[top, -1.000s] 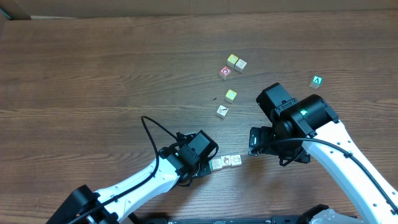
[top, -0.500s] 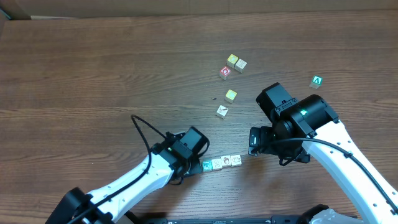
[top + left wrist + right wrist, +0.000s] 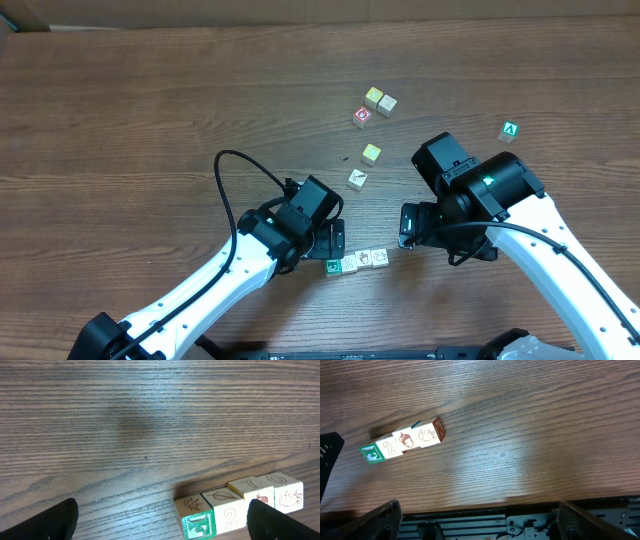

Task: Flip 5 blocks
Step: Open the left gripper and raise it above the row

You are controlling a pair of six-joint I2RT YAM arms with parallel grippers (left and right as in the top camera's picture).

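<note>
The left tool stood with its fingers spread wide and gripped nothing. One dark fingertip showed at each lower corner of its wrist view. From between those fingertips to past the inner edge of the right-hand one, a row of four blocks lay on the wooden counter, touching side to side. The green-faced block ended the row nearest the middle of the tool's gap. Next came the block marked 2, then the acorn block. The squirrel block closed the row past the inner edge of the right-hand fingertip, though I could not tell whether they touched.

The right tool was open and empty too. The row lay ahead of it and off to its left, well apart from its fingers.

From overhead, the other cubes sat farther out, ahead of the left tool and apart from the row. Nearest was a white cube with a dark mark, then a yellow-topped cube, then the red-marked block. Beyond that, a second yellow-topped cube touched a pale cube. A green cube with a white A lay alone on the far side of the right arm.
</note>
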